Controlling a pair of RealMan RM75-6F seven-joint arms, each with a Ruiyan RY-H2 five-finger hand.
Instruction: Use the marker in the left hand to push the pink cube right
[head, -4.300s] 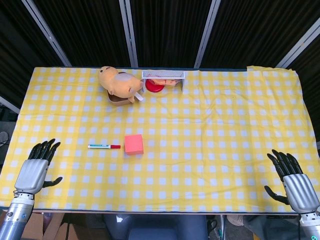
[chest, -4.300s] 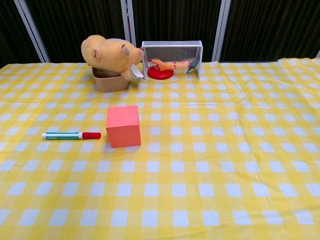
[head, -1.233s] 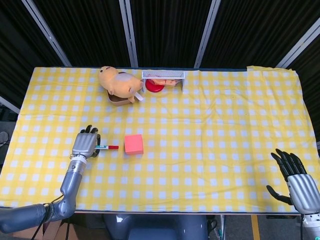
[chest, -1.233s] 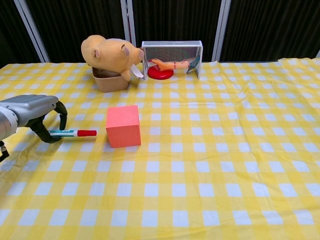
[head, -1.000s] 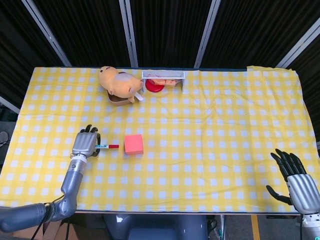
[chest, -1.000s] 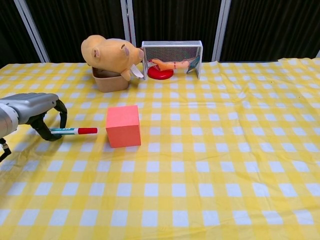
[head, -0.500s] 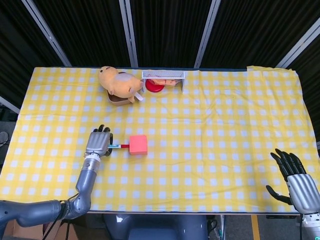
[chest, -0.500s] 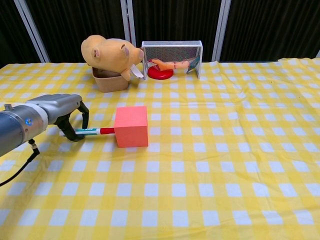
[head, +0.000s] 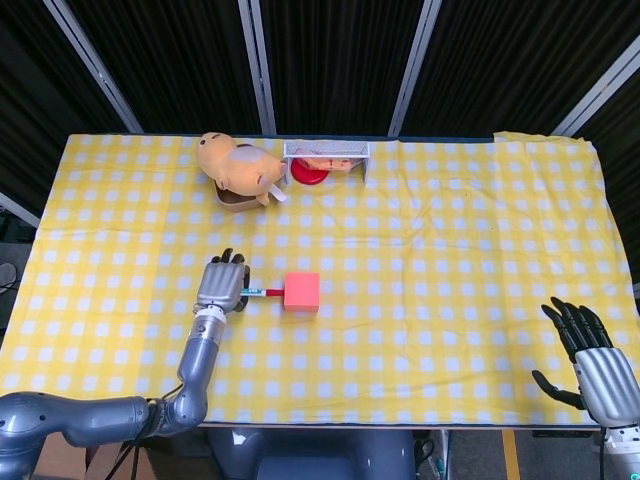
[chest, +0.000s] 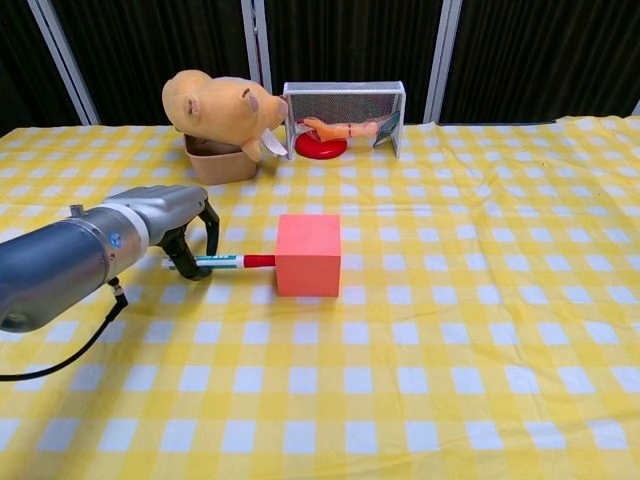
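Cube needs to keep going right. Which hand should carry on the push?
Left. The left hand holds the marker with its red cap against the pink cube. The right hand is open at the table's near right corner, far from both.

Hidden and cut-off parts

Part of the marker's barrel is hidden by the left robot hand's fingers; the right robot hand is cropped by the head view's bottom edge; the mesh tray's contents are too small to identify.
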